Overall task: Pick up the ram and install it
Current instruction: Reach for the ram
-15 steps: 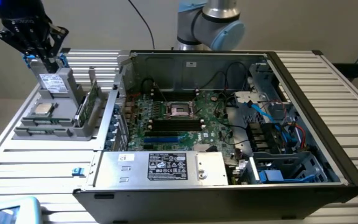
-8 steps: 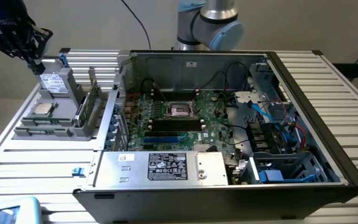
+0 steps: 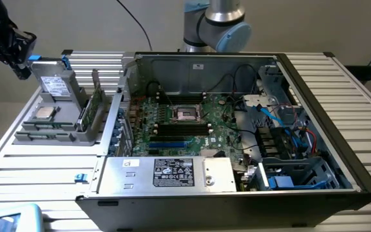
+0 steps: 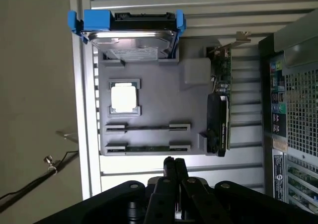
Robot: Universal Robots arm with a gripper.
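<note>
Two ram sticks stand on edge in slots of a grey holder (image 4: 154, 80); one ram stick (image 4: 147, 127) lies closer to the processor chip, the other ram stick (image 4: 147, 148) at the holder's end. In the exterior view the holder (image 3: 56, 137) sits left of the open computer case. My gripper (image 4: 175, 163) is shut with nothing in it and hangs well above the holder, apart from the sticks. From the exterior view the black gripper (image 3: 19, 67) is high at the far left. Black memory slots (image 3: 182, 128) lie on the motherboard (image 3: 172, 142).
The holder also carries a hard drive in a blue bracket (image 4: 129, 28), a silver processor chip (image 4: 123, 97) and an expansion card (image 4: 221, 105). The case (image 3: 314, 121) has tall walls, cables and drive bays on the exterior view's right. A power supply (image 3: 166, 173) sits at its front.
</note>
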